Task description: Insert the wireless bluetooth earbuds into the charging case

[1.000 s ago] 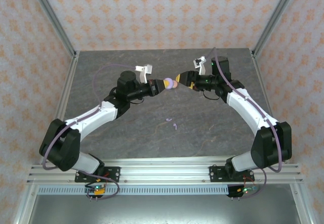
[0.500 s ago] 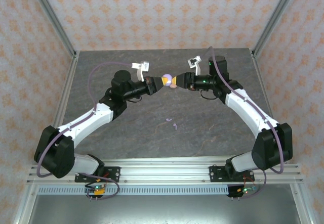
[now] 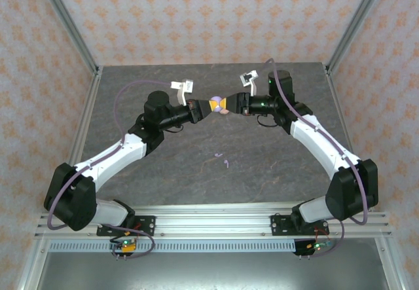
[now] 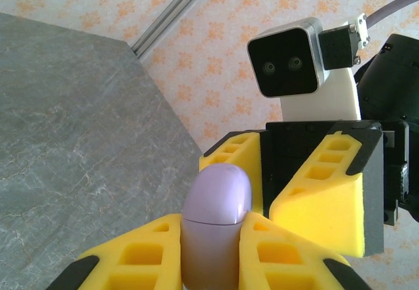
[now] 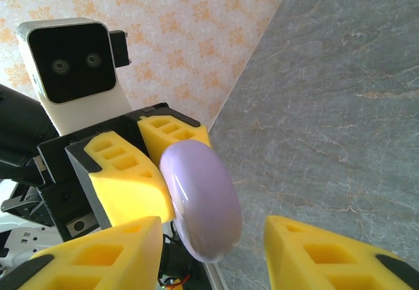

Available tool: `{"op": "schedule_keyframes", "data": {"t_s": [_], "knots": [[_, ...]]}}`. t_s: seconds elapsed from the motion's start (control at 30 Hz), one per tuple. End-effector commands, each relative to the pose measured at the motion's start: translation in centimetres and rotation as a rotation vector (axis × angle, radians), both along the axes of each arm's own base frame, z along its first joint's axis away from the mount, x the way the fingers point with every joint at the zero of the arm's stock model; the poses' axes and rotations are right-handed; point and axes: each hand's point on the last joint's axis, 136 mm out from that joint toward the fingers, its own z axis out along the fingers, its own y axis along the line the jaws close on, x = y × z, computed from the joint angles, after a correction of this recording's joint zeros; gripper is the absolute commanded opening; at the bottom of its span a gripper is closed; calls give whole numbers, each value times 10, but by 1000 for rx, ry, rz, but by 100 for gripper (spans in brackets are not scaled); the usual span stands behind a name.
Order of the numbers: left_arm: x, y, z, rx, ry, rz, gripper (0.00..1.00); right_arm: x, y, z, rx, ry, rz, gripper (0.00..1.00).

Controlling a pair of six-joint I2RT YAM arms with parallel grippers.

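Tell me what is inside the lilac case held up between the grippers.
Nothing inside shows: the lilac case is closed, its lid seam shut, clamped by the left gripper. Two tiny lilac earbuds lie on the table.

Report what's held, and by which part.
The left gripper pinches the lilac case by the part below its seam; the right gripper straddles the other end, not yet gripping.

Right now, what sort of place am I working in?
Likely an enclosed robot test cell: aluminium frame posts, patterned panel walls, grey table with arm bases bolted to a rail.
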Motion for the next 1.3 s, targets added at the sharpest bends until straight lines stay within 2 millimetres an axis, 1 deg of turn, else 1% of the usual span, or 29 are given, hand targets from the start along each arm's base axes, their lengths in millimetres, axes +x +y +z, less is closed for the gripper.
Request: {"op": "schedule_keyframes", "data": {"t_s": [0.0, 0.2, 0.3, 0.4, 0.47, 0.53, 0.7, 0.87, 1.1, 1.27], "knots": [[-10, -1, 24, -38, -84, -33, 15, 0, 8, 26, 50, -77, 43, 43], [-11, -3, 25, -40, -83, -37, 16, -1, 10, 26, 53, -75, 53, 39], [-11, -3, 25, -38, -85, -37, 17, -1, 11, 25, 52, -72, 59, 35], [-11, -4, 24, -35, -81, -40, 17, -1, 11, 25, 51, -70, 57, 29], [-11, -4, 24, -30, -81, -40, 20, -1, 11, 26, 48, -73, 57, 25], [-12, -4, 22, -10, -76, -42, 26, -2, 10, 26, 36, -76, 56, 23], [-15, -2, 14, 48, -65, -51, 32, -6, 8, 25, 2, -75, 62, 22], [-22, -6, 13, 58, -62, -99, 37, -8, 8, 25, -1, -67, 73, 22], [-27, -9, 14, 58, -65, -135, 40, -18, 12, 25, -2, -62, 125, 22], [-29, -12, 16, 52, -66, -157, 41, -23, 15, 24, -8, -61, 148, 22]]}}
